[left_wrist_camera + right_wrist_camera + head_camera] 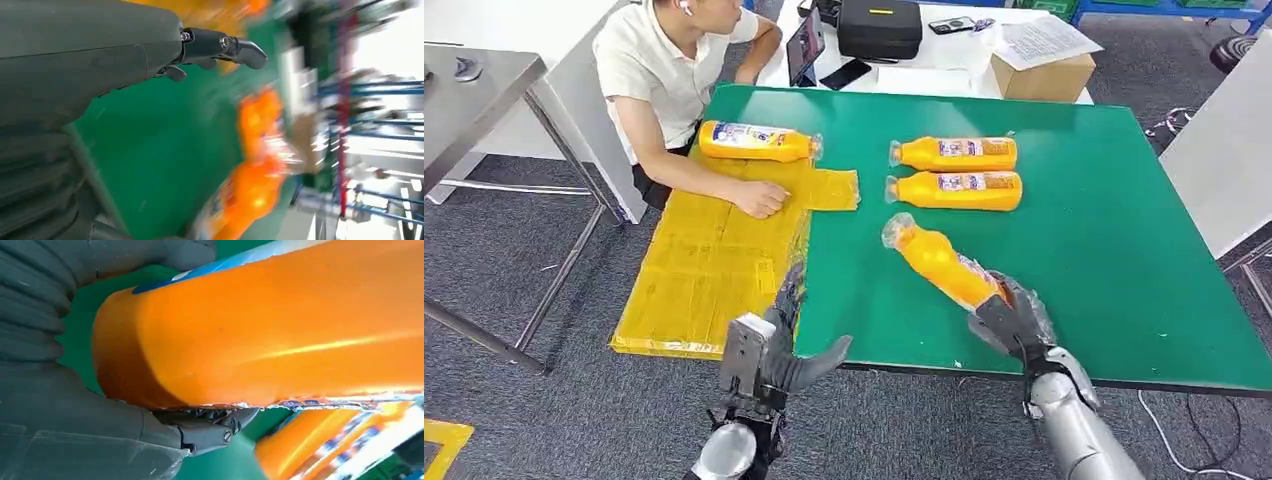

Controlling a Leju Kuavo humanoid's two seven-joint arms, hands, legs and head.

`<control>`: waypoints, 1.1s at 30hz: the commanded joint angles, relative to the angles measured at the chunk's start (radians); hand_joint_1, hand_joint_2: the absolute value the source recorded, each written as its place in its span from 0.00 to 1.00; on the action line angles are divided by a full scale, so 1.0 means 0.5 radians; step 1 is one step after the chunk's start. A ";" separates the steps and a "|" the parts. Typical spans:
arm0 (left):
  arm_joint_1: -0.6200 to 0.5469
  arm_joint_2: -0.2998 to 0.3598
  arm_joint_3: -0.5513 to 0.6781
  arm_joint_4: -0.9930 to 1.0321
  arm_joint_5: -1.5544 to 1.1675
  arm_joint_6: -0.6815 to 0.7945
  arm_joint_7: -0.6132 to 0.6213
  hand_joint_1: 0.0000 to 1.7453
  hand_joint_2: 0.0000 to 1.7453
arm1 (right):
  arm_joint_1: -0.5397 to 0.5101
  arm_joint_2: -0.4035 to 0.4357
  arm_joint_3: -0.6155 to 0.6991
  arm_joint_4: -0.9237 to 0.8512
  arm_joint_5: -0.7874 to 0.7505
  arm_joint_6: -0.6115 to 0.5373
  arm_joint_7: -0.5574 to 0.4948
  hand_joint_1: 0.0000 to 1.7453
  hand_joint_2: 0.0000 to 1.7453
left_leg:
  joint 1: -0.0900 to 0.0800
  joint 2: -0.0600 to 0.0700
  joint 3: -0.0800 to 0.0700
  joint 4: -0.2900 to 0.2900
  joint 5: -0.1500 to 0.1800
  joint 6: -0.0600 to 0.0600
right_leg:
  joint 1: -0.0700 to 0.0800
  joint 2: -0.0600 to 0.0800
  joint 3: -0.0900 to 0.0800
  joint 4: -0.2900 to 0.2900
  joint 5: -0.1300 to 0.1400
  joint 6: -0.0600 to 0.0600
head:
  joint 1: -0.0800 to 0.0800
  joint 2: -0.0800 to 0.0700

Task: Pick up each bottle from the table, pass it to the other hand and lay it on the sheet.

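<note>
Gripping an orange bottle by its base near the desk's six o'clock edge, the right hand should swing it toward nine o'clock, neck leading, so the empty, spread left hand can wrap its middle beside the yellow sheet.

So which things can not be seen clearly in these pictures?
- Left wrist view: motion blur smears the two lying bottles and the background.
- Head view: the right hand covers the base of the held bottle, so the finger contact is hidden.
- Head view: bottle label text is too small to read.
- Head view: the person is cut off by the top edge.
</note>
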 commanded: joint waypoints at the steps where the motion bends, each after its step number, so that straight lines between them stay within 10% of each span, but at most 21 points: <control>1: -0.092 0.070 0.029 0.270 0.072 -0.033 0.006 0.00 1.00 | 0.108 0.106 -0.023 -0.184 -0.038 0.023 0.017 1.00 1.00 | 0.001 -0.001 0.002 -0.003 0.000 -0.005 | 0.001 0.001 0.001 -0.002 -0.001 -0.004 | -0.001 0.000; 24: -0.129 0.191 -0.162 0.248 0.513 -0.274 0.149 0.00 1.00 | 0.194 0.250 0.176 -0.530 -0.296 0.003 -0.113 1.00 1.00 | 0.000 0.001 -0.018 -0.002 0.000 -0.004 | 0.000 0.004 -0.017 0.001 -0.001 -0.004 | 0.000 0.000; 25: -0.215 0.152 -0.243 0.146 0.344 -0.144 0.119 0.00 1.00 | 0.258 0.466 0.537 -0.440 -0.339 -0.059 -0.154 1.00 1.00 | 0.001 0.003 -0.021 -0.001 -0.001 -0.004 | 0.001 0.006 -0.020 0.002 -0.001 -0.003 | -0.001 0.000; 33: -0.265 0.124 -0.210 0.239 0.558 -0.155 0.054 0.00 1.00 | 0.290 0.498 0.789 -0.585 -0.491 -0.141 -0.151 1.00 1.00 | 0.004 -0.001 -0.020 0.000 -0.002 -0.005 | 0.003 0.002 -0.019 0.002 -0.003 -0.005 | 0.001 0.000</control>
